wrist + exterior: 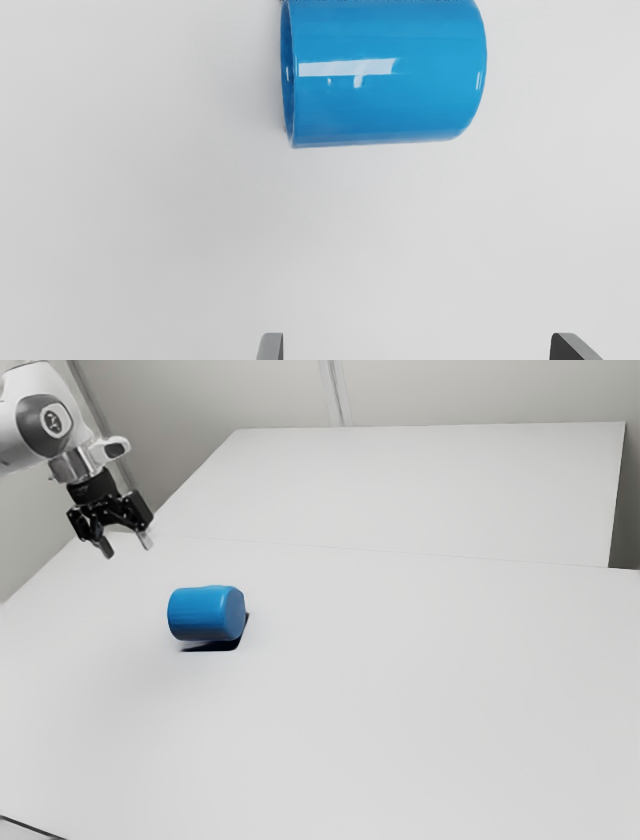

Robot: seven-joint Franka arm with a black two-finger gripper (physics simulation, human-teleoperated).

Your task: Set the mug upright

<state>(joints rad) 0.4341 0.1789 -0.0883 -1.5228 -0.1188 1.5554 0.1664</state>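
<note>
The mug (205, 613) lies on its side on the pale surface (400, 710), so it is not upright as the task wants. Taking the exterior view as a clock face, its long axis runs nearly from nine to three: the closed base looks toward nine o'clock, and the mouth, which shows as a dark rim in the wrist view, opens toward three. I can't make out a handle.

The arm (45, 425) comes in from about ten o'clock, and its jaws hang above the surface, spread wide with nothing between them. From the jaws the mug lies between four and five o'clock, lower down and well apart from them.

The relation that matters is how the jaws line up with the mug. In the wrist view, the line from one finger to the other runs nearly alongside the mug's long axis, so closing as they stand would go from mouth to base, not across the round body. My judgement is that a grip across the body would need roughly a quarter turn of the wrist, while a hold near the mouth might help swing it up over its base. A loose pinch could let it roll.
</note>
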